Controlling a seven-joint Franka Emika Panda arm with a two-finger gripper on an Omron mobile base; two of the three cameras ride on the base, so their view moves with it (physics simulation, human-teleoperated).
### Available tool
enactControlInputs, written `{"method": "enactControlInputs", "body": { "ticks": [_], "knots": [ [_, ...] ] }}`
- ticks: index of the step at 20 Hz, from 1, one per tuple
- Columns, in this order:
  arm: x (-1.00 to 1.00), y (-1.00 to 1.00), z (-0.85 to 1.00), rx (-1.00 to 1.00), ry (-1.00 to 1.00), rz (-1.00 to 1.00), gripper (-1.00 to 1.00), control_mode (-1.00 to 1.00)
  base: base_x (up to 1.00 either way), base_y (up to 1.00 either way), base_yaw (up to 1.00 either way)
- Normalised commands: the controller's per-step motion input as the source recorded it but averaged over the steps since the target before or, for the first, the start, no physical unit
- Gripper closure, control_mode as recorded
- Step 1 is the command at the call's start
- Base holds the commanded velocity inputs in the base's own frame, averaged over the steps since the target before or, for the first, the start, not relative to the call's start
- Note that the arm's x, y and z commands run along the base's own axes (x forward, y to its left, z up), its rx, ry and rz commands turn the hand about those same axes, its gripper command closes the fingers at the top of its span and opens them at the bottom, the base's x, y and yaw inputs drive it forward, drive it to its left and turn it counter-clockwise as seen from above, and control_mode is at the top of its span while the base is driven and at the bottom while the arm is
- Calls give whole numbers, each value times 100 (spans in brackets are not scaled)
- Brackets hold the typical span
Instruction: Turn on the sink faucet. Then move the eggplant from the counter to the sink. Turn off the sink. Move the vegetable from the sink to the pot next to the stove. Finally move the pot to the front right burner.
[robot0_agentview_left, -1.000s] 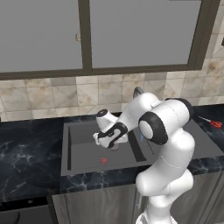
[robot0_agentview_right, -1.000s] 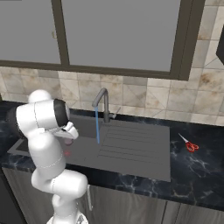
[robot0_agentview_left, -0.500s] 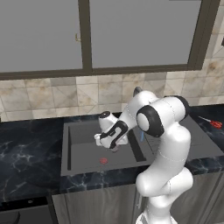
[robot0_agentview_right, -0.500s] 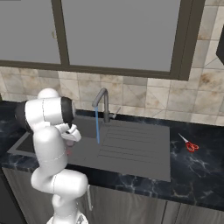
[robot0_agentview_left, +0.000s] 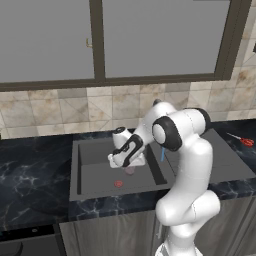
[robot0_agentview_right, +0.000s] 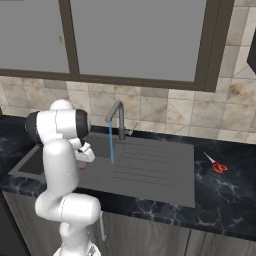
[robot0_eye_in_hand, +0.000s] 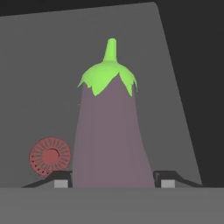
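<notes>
My gripper (robot0_agentview_left: 129, 164) reaches down into the sink (robot0_agentview_left: 95, 175) basin, shut on the eggplant (robot0_agentview_left: 130, 170). In the hand view the pale purple eggplant (robot0_eye_in_hand: 107, 131) with its green cap stands between my gripper's (robot0_eye_in_hand: 114, 183) two dark fingertips, and the grey basin floor lies behind it. The red drain (robot0_eye_in_hand: 50, 156) lies just beside it, to the left. The sink faucet (robot0_agentview_right: 119, 117) is running: a thin blue stream (robot0_agentview_right: 111, 145) falls from its spout into the basin. The pot and the stove are out of view.
Black marble counter (robot0_agentview_left: 30, 170) surrounds the sink. A ribbed drainboard (robot0_agentview_right: 150, 170) takes up the sink's right side. Red-handled scissors (robot0_agentview_right: 217, 165) lie on the counter to the far right. My own arm (robot0_agentview_right: 60, 150) blocks much of the basin in the right base view.
The arm's elbow has swung a little to the left. The gripper has sunk slightly lower into the basin with the eggplant still in it. Water keeps running.
</notes>
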Motion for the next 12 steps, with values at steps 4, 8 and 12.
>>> {"method": "enactControlInputs", "body": {
  "ticks": [4, 8, 12],
  "knots": [
    [24, 0, -25, 0, 0, 0, 100, -100, 0, 0, 0],
    [27, 0, -35, 0, 0, 0, 100, -100, 0, 0, 0],
    [24, 0, -31, 0, 0, 0, 100, -100, 0, 0, 0]
  ]
}}
